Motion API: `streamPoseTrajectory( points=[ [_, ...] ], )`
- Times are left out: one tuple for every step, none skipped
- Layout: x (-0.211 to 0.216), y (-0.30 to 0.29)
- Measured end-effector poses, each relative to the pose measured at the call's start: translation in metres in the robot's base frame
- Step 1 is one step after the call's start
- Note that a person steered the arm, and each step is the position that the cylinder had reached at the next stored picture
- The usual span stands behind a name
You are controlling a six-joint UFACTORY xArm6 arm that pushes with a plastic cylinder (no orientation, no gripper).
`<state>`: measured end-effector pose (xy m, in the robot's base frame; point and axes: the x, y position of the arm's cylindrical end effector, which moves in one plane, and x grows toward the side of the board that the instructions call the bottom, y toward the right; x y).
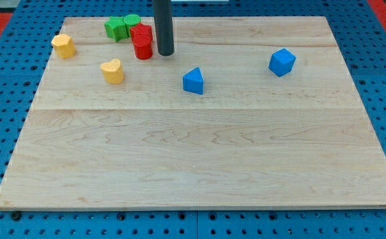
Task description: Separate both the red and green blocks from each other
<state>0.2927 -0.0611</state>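
Two green blocks sit near the view's top left: a star-like green block (115,28) and a round green cylinder (132,22). Two red blocks touch them on the right: a red block (141,32) and a red cylinder (143,48) just below it. All four form one tight cluster. My tip (165,53) is at the end of the dark rod, just right of the red cylinder, close to it or touching it.
The wooden board (199,153) lies on a blue pegboard. A yellow block (64,46) sits at the left edge, a yellow heart-like block (113,70) below the cluster, a blue triangular block (193,81) mid-board, and a blue block (282,62) at the right.
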Motion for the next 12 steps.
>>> streamPoseTrajectory(
  points=[
    [-0.012, 0.006],
    [-0.028, -0.020],
    [-0.034, -0.045],
    [-0.032, -0.022],
    [-0.042, -0.001],
    [-0.074, -0.020],
    [-0.100, -0.054],
    [-0.101, -0.067],
    [-0.101, -0.086],
    [-0.101, -0.096],
    [-0.098, -0.099],
    [-0.093, -0.099]
  ],
)
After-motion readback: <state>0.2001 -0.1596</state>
